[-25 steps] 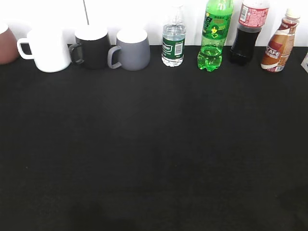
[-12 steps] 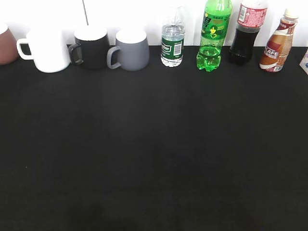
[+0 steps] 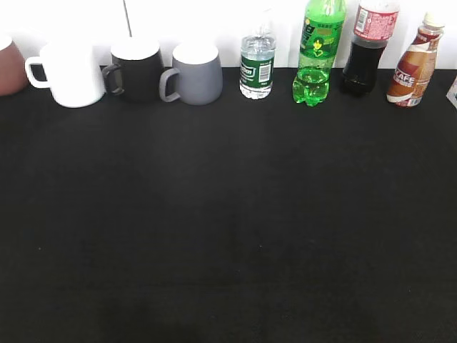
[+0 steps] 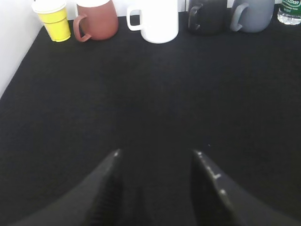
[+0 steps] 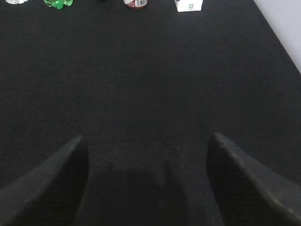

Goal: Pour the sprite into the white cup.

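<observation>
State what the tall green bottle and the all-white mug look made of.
The tall green bottle: seemingly translucent plastic, since light glows through it, with a printed label. The all-white mug: probably ceramic, opaque with thick walls and a loop handle; its finish is unclear.

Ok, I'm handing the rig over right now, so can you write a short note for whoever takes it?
Left gripper: half open and closing, empty, well above the bare black table.
Right gripper: open, empty, also over bare table.
Sprite: upright in the back row, between the water bottle and the cola.
White cup: upright at back left, beside the black mug.
Done: nothing; neither is touched.
Left: grasp the sprite, probably with the right gripper, and pour it into the cup.
</observation>
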Robot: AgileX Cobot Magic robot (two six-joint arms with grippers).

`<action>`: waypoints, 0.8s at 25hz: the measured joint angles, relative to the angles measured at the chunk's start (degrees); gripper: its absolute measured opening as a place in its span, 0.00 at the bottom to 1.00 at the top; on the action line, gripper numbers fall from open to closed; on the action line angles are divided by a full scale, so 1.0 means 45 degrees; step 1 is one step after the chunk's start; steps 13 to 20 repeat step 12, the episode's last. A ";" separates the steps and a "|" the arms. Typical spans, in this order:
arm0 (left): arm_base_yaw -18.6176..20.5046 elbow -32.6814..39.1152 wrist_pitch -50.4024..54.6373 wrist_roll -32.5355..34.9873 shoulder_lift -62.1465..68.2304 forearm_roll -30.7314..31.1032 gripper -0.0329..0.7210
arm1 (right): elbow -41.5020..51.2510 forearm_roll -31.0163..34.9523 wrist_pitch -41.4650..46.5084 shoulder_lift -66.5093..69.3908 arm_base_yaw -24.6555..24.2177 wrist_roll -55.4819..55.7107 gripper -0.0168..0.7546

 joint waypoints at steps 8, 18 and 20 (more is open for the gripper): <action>0.0000 0.0000 0.0000 0.0000 0.0000 0.0000 0.39 | 0.0000 0.0000 0.0000 0.0000 0.0000 0.0000 0.77; 0.0010 0.0000 0.0000 0.0000 0.0000 0.0000 0.36 | 0.0000 0.0000 0.0000 0.0000 0.0000 0.0000 0.77; 0.0010 0.0000 0.0000 0.0000 0.0000 0.0000 0.36 | 0.0000 0.0000 0.0000 0.0000 0.0000 0.0000 0.77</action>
